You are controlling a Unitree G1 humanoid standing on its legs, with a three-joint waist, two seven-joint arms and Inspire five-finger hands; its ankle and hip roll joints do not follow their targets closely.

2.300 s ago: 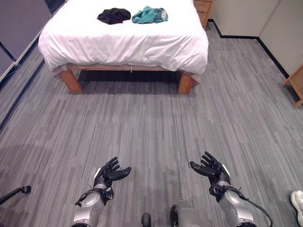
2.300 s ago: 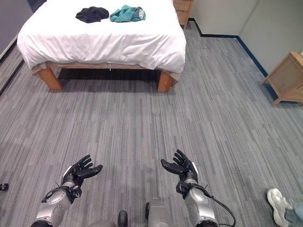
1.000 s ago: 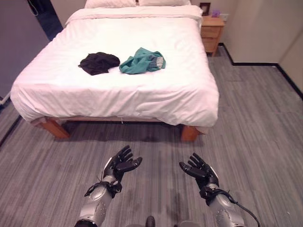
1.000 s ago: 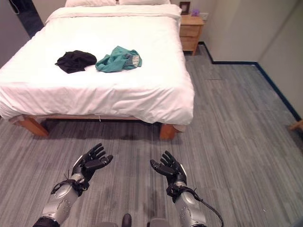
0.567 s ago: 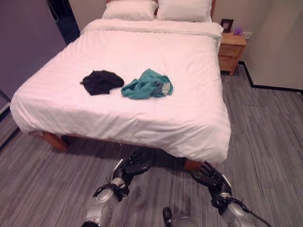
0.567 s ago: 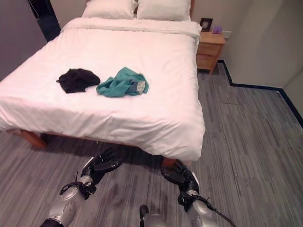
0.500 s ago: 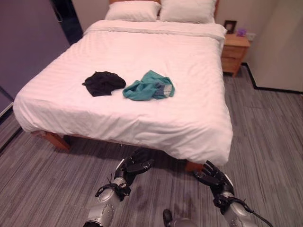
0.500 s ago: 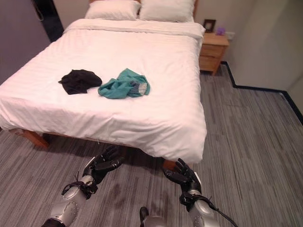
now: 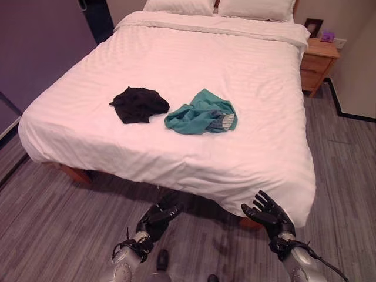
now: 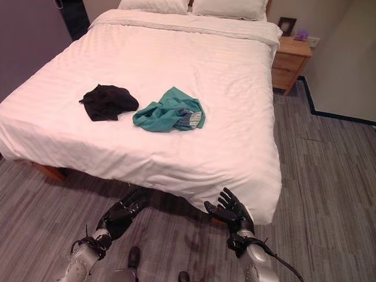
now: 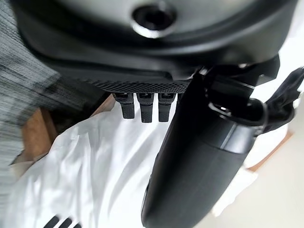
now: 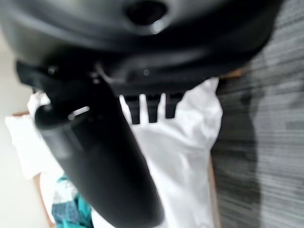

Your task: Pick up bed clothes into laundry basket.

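No text, label, number or sign can be read. The teal garment (image 9: pixel 201 118) on the bed (image 9: pixel 247 88) has a grey patterned patch that may carry print, but it is too small to make out. The small frame (image 10: pixel 288 25) on the nightstand (image 10: pixel 288 61) is likewise unreadable.

Bed (image 9: pixel 247 147) smooth white cloth; wooden nightstand (image 9: pixel 319 61); teal garment (image 9: pixel 201 114) crumpled.

white bed (image 9: pixel 247 147) on grey floor (image 10: pixel 329 176), wooden nightstand (image 10: pixel 289 61) beside, two pillows (image 9: pixel 255 9)
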